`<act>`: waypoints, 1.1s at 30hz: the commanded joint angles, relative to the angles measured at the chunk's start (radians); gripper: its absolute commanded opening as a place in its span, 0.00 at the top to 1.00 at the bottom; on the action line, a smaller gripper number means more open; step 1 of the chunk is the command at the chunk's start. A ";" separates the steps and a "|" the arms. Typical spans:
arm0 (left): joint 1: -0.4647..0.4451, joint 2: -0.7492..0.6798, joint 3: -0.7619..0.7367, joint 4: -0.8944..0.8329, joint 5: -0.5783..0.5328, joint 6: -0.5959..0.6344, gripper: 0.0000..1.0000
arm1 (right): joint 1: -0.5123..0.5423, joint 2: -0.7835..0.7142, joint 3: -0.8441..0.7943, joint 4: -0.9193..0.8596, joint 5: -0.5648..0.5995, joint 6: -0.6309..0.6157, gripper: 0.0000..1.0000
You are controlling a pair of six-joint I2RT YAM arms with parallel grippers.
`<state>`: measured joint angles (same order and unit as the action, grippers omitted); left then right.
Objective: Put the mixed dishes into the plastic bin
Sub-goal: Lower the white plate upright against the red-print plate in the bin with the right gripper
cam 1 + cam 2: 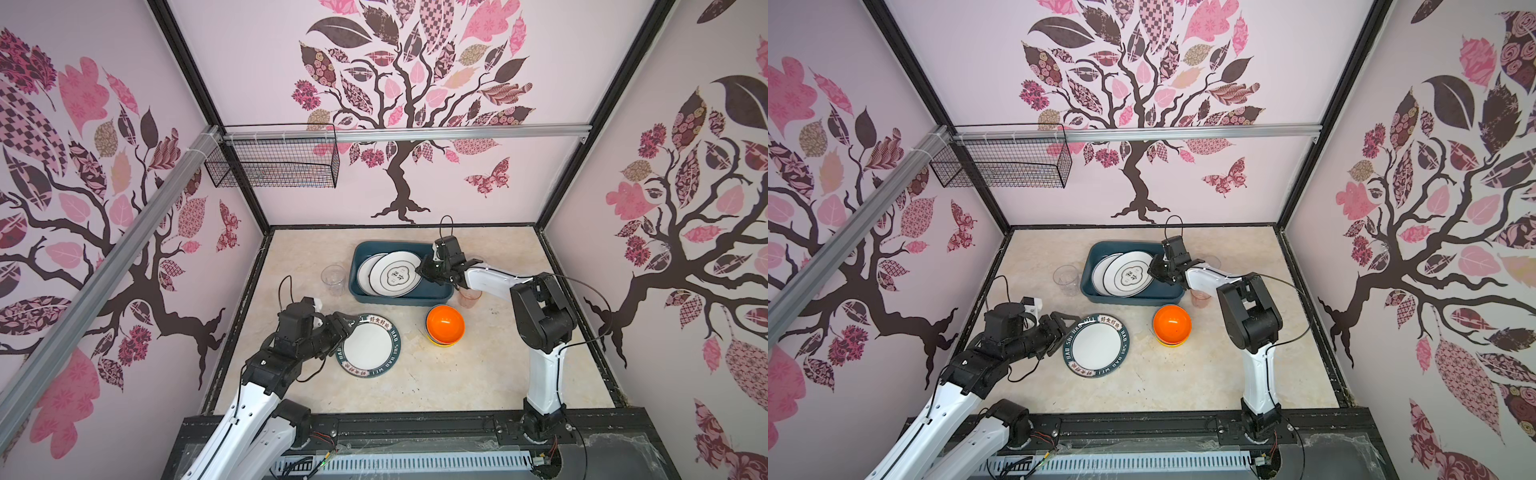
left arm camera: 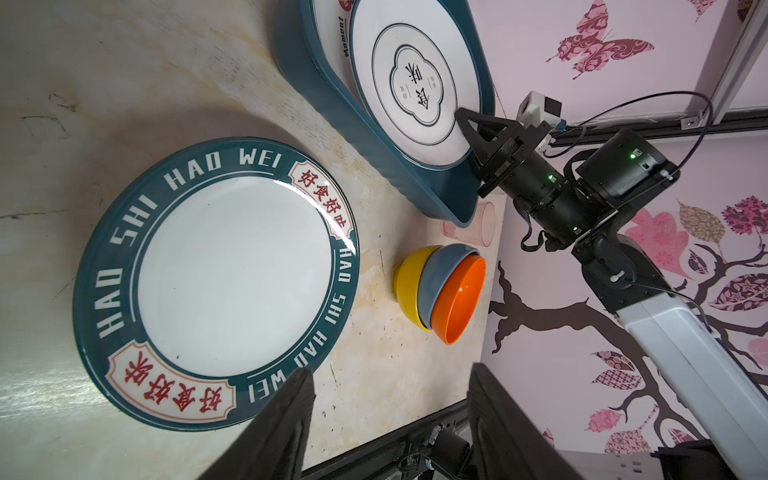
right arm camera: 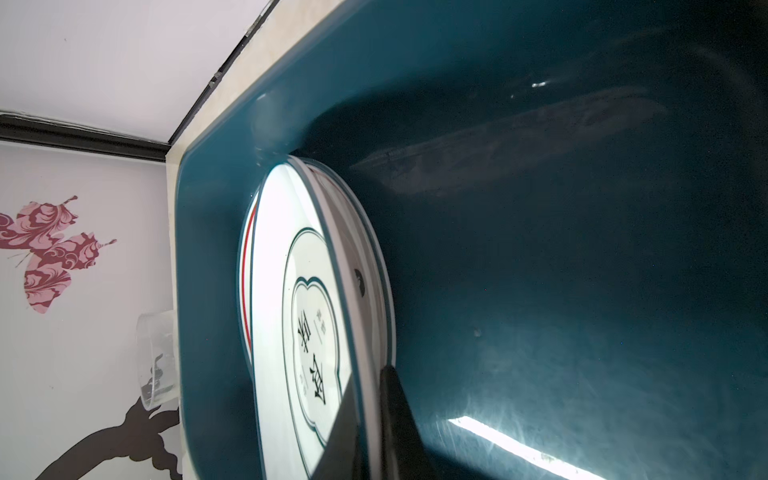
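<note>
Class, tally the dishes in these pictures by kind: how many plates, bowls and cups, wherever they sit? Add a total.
Plates: 3 (top plate and lower plate in the plastic bin; teal-rimmed plate on the table)
Bowls: 3, nested (orange bowl, blue bowl, yellow bowl)
Cups: 3 (two clear cups, pinkish cup)
Total: 9

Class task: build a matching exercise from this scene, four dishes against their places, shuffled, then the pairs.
1. teal-rimmed round plate lettered HAO SHI HAO WEI
2. white round plate with a cloud emblem
3. clear plastic cup
4. orange plastic bowl

A. nested in a grey-blue bowl
B. flat beside the open left claw
C. in the teal plastic bin, gripped by right claw
D. upright, left of the bin

Pairs: 1-B, 2-C, 3-D, 4-A
</note>
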<state>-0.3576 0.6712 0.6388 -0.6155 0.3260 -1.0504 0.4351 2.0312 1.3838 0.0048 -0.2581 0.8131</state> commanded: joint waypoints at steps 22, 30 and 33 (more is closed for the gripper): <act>0.006 -0.026 -0.071 0.031 0.011 -0.032 0.38 | -0.003 0.097 0.115 0.039 0.002 0.030 0.96; 0.006 -0.029 -0.086 0.045 0.019 -0.044 0.38 | -0.002 0.111 0.121 0.044 0.006 0.037 0.96; 0.006 -0.032 -0.090 0.046 0.018 -0.045 0.38 | -0.003 0.118 0.124 0.044 0.008 0.038 0.96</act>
<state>-0.3576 0.6495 0.5739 -0.5861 0.3416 -1.0969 0.4351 2.1124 1.4544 0.0124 -0.2531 0.8387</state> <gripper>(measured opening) 0.620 0.096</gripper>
